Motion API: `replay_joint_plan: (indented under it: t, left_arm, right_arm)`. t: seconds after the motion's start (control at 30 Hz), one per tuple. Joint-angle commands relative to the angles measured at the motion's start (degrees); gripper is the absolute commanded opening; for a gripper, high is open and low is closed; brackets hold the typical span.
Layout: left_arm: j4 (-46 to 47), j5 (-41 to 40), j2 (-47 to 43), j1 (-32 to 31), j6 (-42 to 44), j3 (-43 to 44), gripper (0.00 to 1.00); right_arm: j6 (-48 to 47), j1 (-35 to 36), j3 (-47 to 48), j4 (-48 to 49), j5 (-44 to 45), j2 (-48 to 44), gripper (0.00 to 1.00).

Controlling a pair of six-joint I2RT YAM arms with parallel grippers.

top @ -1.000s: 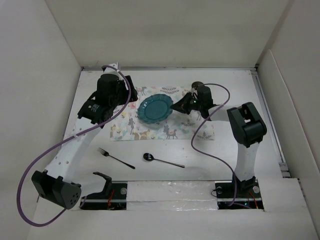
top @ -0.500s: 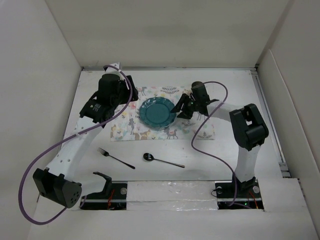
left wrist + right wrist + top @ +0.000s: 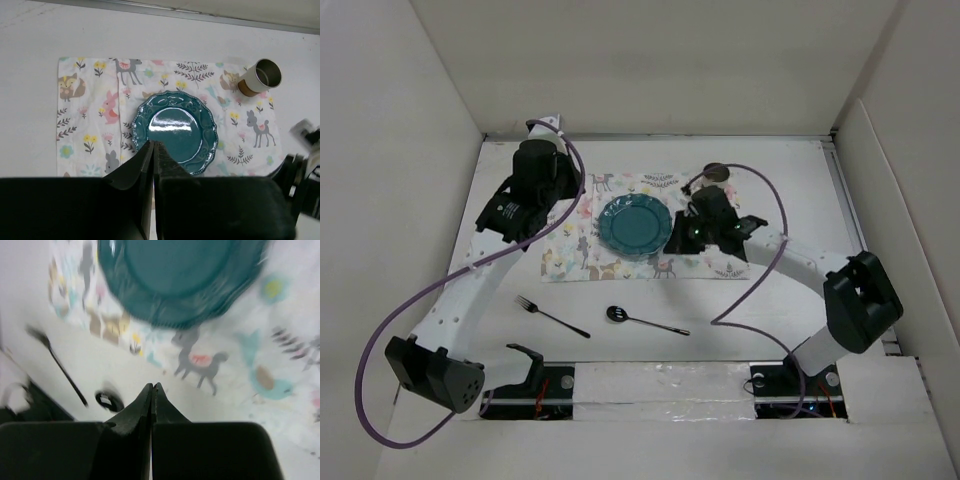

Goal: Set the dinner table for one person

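Observation:
The dinner table [image 3: 800, 190] is a white surface with a pastel animal-print mat [image 3: 582, 255] lying on it. A teal plate [image 3: 634, 226] sits in the middle of the mat [image 3: 90, 120]. A metal cup [image 3: 260, 76] stands at the mat's far right corner. A fork [image 3: 552, 316] and a spoon [image 3: 646, 320] lie on the bare table nearer the arm bases. My left gripper [image 3: 153, 145] hangs shut and empty above the mat's far left corner. My right gripper [image 3: 152, 386] is shut and empty over the mat's near edge, beside the plate [image 3: 180, 275].
White panels wall the table on the left, back and right. The right arm's purple cable [image 3: 760, 270] loops over the table right of the mat. In the right wrist view the fork [image 3: 60, 365] and spoon bowl [image 3: 109, 400] appear blurred.
The left gripper has gone from open to shut. The right arm swung outward and its gripper moved from the plate's right rim toward the mat's near edge. The left gripper drew back a little.

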Motion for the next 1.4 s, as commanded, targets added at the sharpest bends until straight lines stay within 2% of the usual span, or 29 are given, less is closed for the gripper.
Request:
replay_joint_plan:
  t: [0.0, 0.03, 0.07, 0.17, 0.27, 0.43, 0.73, 0.83, 0.87, 1.0, 1.17, 1.3, 1.37]
  left_arm:
    - [0.45, 1.55, -0.50, -0.09, 0.69, 0.66, 0.00]
    - [0.01, 1.90, -0.59, -0.09, 0.60, 0.39, 0.02]
    - [-0.26, 1.99, -0.85, -0.09, 0.78, -0.04, 0.14]
    - [-1.49, 1.64, -1.38, -0.09, 1.13, -0.92, 0.27]
    - [-1.84, 1.38, -1.64, -0.09, 1.04, -1.37, 0.29]
    - [-2.11, 0.33, -1.91, -0.09, 0.78, -0.75, 0.29]
    - [-1.58, -0.38, -2.61, -0.09, 0.60, -0.31, 0.30]
    - [-1.40, -0.20, -2.44, -0.09, 0.34, -0.49, 0.30]
    - [-1.49, -0.20, -2.52, -0.09, 0.34, -0.49, 0.30]
    - [-0.97, -0.55, -2.61, -0.09, 0.43, -0.58, 0.30]
    - [-0.70, -0.55, -2.52, -0.09, 0.52, -0.66, 0.30]
    - [-0.09, -0.38, -2.96, -0.09, 0.17, -1.80, 0.30]
    - [0.53, 0.41, -3.05, -0.09, -0.19, -2.85, 0.30]
  right_arm:
    - [-11.66, 10.49, -3.20, -4.86, 3.63, -1.97, 0.01]
    - [-13.50, 12.34, -4.42, -5.04, 3.99, -2.32, 0.10]
    - [-14.13, 15.14, -4.96, -5.13, 4.25, -2.32, 0.35]
    - [-15.89, 18.58, -6.46, -3.73, 4.69, -2.41, 0.61]
    - [-19.22, 21.40, -5.06, -4.16, 6.18, -0.32, 0.65]
    - [-22.83, 26.86, -2.15, -5.84, 11.01, 3.91, 0.65]
    - [-23.81, 30.98, 1.71, -6.45, 15.06, 11.55, 0.60]
    - [-21.96, 32.39, 1.28, -5.49, 20.76, 12.44, 0.35]
    - [-21.52, 32.40, 1.10, -5.40, 21.30, 12.44, 0.19]
    - [-20.55, 32.92, -0.56, -4.43, 20.34, 9.81, 0.01]
    - [-19.59, 30.91, 0.92, -7.15, 18.58, 3.49, 0.00]
    - [-17.22, 24.24, 4.17, -8.03, 18.14, -4.33, 0.00]
    - [-15.81, 17.31, 5.40, -6.98, 17.18, -6.36, 0.00]
